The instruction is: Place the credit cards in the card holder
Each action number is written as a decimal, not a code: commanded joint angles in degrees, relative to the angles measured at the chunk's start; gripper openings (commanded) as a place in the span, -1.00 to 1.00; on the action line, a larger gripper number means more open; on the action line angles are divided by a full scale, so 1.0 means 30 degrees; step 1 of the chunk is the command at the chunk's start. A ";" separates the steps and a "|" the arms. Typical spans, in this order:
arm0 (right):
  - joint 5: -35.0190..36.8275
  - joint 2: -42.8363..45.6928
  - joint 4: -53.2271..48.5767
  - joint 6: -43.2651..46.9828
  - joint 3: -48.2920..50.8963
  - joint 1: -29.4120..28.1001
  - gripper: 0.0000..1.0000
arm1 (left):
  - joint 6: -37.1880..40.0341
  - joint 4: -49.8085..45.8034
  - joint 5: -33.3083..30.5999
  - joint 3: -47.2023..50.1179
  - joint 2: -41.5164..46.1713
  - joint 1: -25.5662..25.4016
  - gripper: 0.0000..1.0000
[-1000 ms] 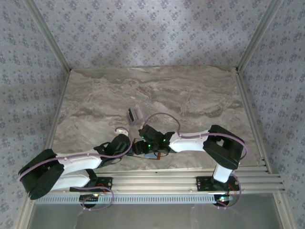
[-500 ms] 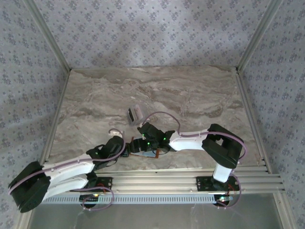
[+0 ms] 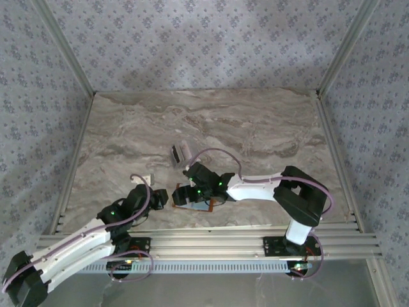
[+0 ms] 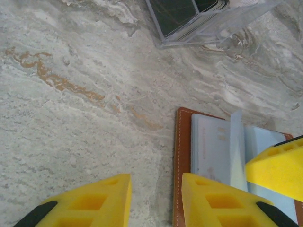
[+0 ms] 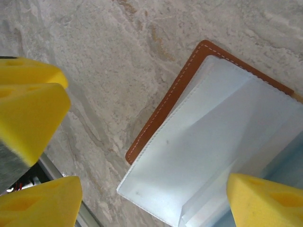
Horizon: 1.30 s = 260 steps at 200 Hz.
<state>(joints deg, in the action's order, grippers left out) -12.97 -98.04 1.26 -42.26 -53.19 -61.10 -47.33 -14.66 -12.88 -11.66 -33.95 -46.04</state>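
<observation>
Card holder (image 4: 182, 156) lies open on the bench (image 4: 71, 118) near its near edge. The right gripper (image 5: 151, 203) is spread wide above its clear sleeve (image 5: 227, 123). The left gripper (image 4: 154, 201), parted and pinching nothing, sits at its left edge. 1 pale card (image 4: 210, 149) lies inside. More credit cards (image 4: 187, 12) stand in a clear case (image 4: 236, 19) beyond.

Top edge crops the credit cards (image 4: 182, 14); bottom edge, the card holder (image 4: 180, 158).
</observation>
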 commanded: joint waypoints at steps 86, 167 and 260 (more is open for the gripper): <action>-0.1457 -0.1894 -0.0462 0.1339 -0.2029 0.0419 0.10 | -0.0080 -0.0185 0.0218 -0.0791 -0.0653 0.1936 -0.31; -0.0337 -0.0499 -0.1790 0.1901 -0.2160 0.0615 0.33 | 0.0140 0.2479 0.2512 -0.1936 -0.3684 0.4026 -0.27; 0.2427 0.3046 -0.4068 0.3728 -0.2154 0.3598 0.50 | 0.0658 0.6488 0.7310 -0.7480 -1.2773 0.9506 -0.28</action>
<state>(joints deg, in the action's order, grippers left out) -8.49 -89.73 -7.64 -33.10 -59.13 -52.10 -47.00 0.43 3.90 -29.52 -67.57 -18.90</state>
